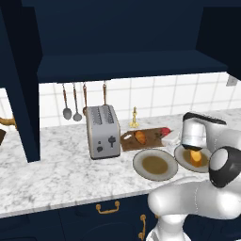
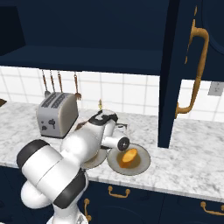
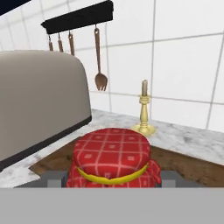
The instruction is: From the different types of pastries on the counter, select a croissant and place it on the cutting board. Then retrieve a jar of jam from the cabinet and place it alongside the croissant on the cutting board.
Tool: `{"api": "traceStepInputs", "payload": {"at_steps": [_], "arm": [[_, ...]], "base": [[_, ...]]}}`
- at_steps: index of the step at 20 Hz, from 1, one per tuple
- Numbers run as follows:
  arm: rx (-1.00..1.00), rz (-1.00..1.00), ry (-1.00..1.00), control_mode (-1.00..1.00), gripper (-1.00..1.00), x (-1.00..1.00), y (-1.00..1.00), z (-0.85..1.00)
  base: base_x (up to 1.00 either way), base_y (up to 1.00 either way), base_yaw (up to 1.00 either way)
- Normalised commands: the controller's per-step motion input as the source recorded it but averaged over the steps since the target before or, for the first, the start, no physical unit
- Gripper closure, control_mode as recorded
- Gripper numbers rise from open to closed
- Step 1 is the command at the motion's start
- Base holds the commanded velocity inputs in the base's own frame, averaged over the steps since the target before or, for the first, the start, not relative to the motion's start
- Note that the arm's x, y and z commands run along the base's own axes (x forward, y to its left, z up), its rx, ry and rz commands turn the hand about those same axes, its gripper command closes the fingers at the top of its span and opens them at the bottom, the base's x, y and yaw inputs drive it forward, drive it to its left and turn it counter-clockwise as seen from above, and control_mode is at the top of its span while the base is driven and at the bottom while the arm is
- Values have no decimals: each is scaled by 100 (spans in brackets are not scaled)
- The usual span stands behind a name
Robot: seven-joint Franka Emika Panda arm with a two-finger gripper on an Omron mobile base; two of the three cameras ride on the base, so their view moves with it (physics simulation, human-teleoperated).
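Nearest us, the front edge of the white and grey veined marble counter carries two round beige plates, the right one holding a rounder orange-yellow pastry; open marble lies left of the silver toaster; beyond the plates the dark brown wooden cutting board holds the orange crescent croissant; our white arm bends low over the board's right end, its gripper pinching the red checked-lid jar of jam just above the wood; behind stand a brass candlestick and white tiles.
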Motion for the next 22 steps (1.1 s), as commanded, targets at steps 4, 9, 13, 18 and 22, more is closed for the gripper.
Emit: {"api": "traceStepInputs", "payload": {"at_steps": [4, 9, 13, 18, 22], "arm": [[0, 0, 1, -100, 100, 49, 0, -24], [0, 0, 0, -100, 100, 34, -5, -37], [0, 0, 0, -100, 100, 47, -9, -36], [0, 0, 0, -100, 100, 56, -19, -24], [0, 0, 0, -100, 100, 38, -14, -26]], "base": [[0, 0, 0], [0, 0, 0], [0, 0, 0], [0, 0, 0], [0, 0, 0]]}}
